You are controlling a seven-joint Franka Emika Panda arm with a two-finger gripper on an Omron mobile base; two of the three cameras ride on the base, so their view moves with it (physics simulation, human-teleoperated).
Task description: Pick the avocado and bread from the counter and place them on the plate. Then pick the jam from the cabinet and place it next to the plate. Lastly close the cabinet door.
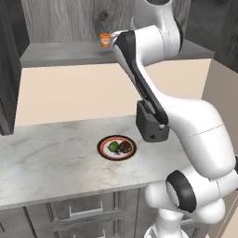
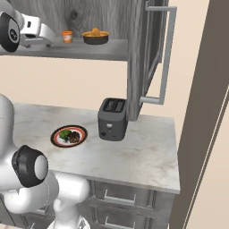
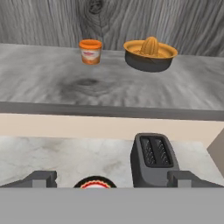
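- The plate [image 1: 116, 148] is sitting on the marble counter [image 1: 51, 162], carrying the green avocado [image 1: 113, 147] and the dark bread [image 1: 125, 148] side by side.
- The jam [image 3: 90, 51] is standing upright on the grey shelf inside the cabinet [image 3: 43, 83], just beside a dark bowl [image 3: 150, 56] with orange contents.
- The gripper [image 3: 112, 179] is hovering in front of the shelf, jaws spread wide and grasping nothing, well apart from the jar.
- A dark toaster [image 2: 112, 119] is resting on the counter near the plate.
- The cabinet door [image 2: 150, 58] is standing open, its pale handle [image 2: 166, 56] facing outward.
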